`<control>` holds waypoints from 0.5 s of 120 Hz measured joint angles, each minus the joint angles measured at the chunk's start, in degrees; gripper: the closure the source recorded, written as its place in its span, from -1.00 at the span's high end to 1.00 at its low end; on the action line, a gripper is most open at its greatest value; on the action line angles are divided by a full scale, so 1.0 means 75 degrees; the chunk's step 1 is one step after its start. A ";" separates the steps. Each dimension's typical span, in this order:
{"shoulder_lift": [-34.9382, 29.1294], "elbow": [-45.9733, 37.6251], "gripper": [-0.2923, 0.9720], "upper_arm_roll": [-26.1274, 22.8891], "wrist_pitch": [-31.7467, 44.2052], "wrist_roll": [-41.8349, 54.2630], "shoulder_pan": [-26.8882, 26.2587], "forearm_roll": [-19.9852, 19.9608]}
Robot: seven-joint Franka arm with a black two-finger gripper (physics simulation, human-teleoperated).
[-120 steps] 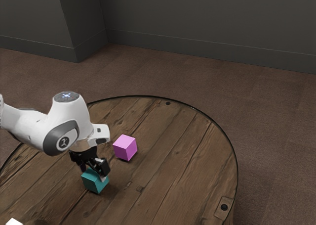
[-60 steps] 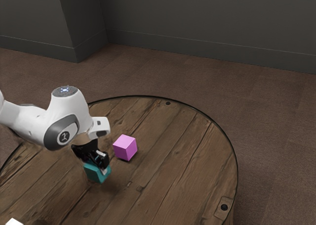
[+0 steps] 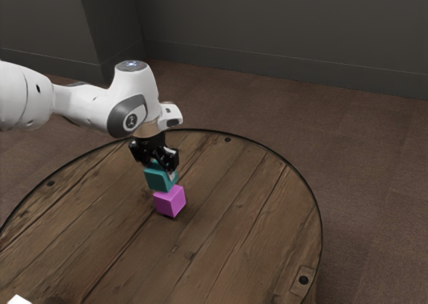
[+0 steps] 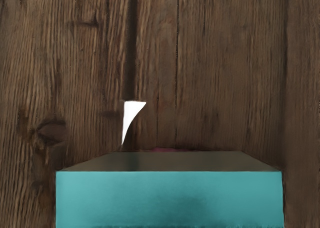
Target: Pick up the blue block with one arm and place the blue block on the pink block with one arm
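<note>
The blue block (image 3: pixel 159 178) hangs pinched between the two black fingers of the tool (image 3: pixel 159 169), which grip its upper part from opposite sides. It is a cube with sides that look alike, so no one axis runs longer. It sits level, flat faces up and down, one upright corner turned toward the exterior camera. Its colour is a plain blue-green, smooth and unmarked; in the wrist view the blue block (image 4: pixel 170 198) shows a bright side face and a darker shaded top. Directly below the tool stands the pink block (image 3: pixel 169 201), turned much the same way and lined up under the blue one; whether the two touch cannot be told. A thin pink sliver (image 4: pixel 161 149) peeps past the blue block's far edge in the wrist view. The pink block stands on a round wooden counter (image 3: pixel 254 224) of dark planks with a black rim (image 3: pixel 314 204). The rim curves near behind the tool, while wide bare wood lies ahead of it and away from the white arm (image 3: pixel 87 107). Brown floor (image 3: pixel 361 137) surrounds the counter.
</note>
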 joint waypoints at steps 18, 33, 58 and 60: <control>0.0169 0.0183 0.07 -0.0105 -0.0139 0.0007 0.0007 -0.0046; 0.0169 0.0195 0.27 -0.0136 -0.0218 0.0090 0.0013 -0.0147; -0.0748 0.1368 0.44 -0.0029 -0.1553 0.0107 0.0005 -0.0603; -0.1016 0.1455 0.45 0.0083 -0.1769 0.0113 -0.0068 -0.0651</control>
